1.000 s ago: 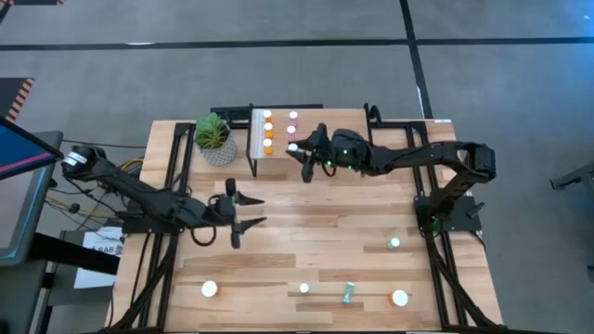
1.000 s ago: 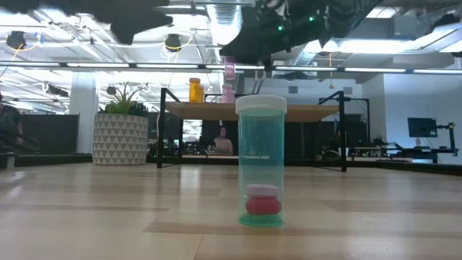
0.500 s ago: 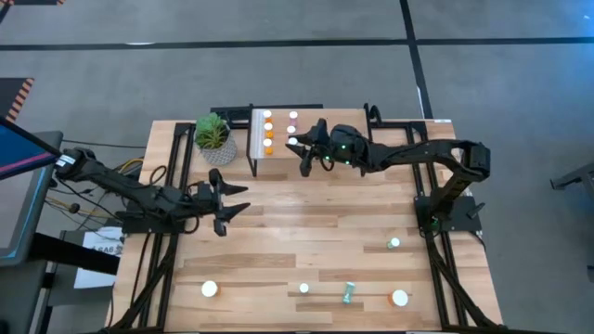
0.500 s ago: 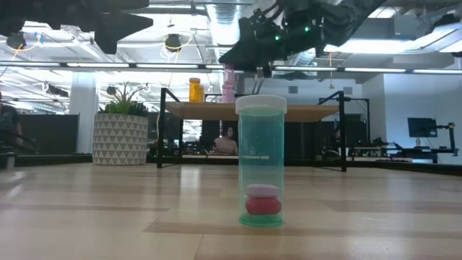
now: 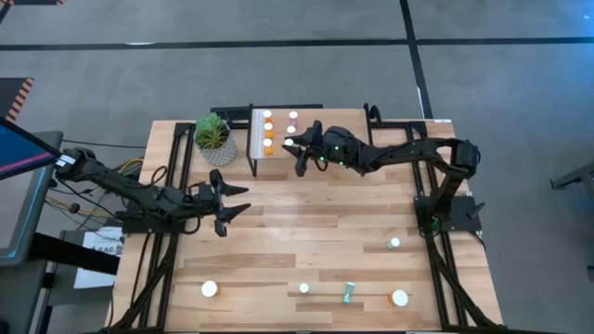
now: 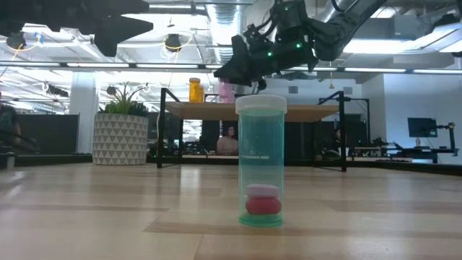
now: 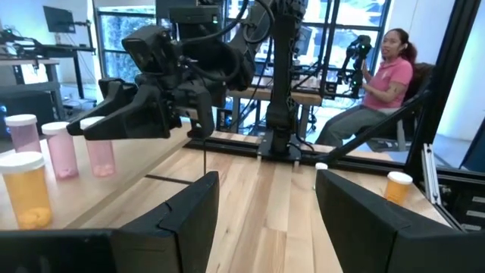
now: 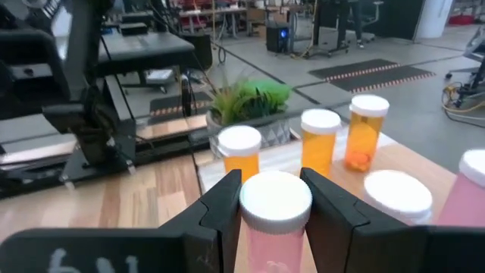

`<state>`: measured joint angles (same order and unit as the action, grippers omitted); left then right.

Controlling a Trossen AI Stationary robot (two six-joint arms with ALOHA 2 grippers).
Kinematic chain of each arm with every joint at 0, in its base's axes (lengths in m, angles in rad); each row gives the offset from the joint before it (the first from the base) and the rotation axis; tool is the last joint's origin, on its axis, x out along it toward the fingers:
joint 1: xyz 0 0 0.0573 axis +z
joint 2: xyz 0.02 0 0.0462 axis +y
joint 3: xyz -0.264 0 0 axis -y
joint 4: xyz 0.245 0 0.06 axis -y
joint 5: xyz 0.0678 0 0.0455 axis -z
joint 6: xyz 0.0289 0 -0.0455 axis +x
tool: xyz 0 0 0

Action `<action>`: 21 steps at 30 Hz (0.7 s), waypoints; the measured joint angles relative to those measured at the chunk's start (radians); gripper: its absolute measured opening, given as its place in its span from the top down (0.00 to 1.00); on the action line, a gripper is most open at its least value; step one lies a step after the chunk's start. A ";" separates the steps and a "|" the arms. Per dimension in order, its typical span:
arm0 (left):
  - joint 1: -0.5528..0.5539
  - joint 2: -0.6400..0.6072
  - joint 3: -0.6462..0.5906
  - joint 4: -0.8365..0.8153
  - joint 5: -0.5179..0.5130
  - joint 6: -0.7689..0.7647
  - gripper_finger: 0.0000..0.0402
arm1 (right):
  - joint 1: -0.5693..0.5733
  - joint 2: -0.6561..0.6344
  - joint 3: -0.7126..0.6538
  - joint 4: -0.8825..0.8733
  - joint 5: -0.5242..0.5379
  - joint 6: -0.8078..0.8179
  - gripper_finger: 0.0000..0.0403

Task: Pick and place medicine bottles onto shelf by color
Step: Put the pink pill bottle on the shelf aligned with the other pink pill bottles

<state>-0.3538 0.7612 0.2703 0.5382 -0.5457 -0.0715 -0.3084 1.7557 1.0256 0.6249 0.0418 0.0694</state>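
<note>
From my remote station, much stays unreadable. In the right wrist view the pink bottle (image 8: 274, 227) between the right gripper (image 8: 274, 220) fingers is cut off at the frame's lower edge, and so I cannot tell whether its base touches the shelf (image 8: 413, 163). A second pink bottle (image 8: 471, 199) at three o'clock is cropped by the frame edge. From overhead, the shelf bottles show only as tiny cap dots; I cannot count them surely. In the low view, the teal bottle (image 6: 260, 160) hides the middle of the shelf behind it. The left gripper (image 7: 265, 205) runs off the frame's top.
</note>
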 joint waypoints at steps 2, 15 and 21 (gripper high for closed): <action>0.000 0.000 0.000 -0.002 0.000 0.000 0.48 | -0.003 0.000 0.000 0.004 0.000 0.000 0.65; 0.000 0.000 0.000 -0.003 -0.001 0.000 0.48 | -0.008 0.000 0.000 -0.050 0.005 -0.018 0.65; 0.000 0.000 0.000 -0.003 -0.002 0.000 0.48 | -0.011 0.000 0.000 -0.052 0.006 -0.018 0.65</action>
<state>-0.3538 0.7612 0.2703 0.5354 -0.5472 -0.0715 -0.3194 1.7554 1.0256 0.5729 0.0475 0.0514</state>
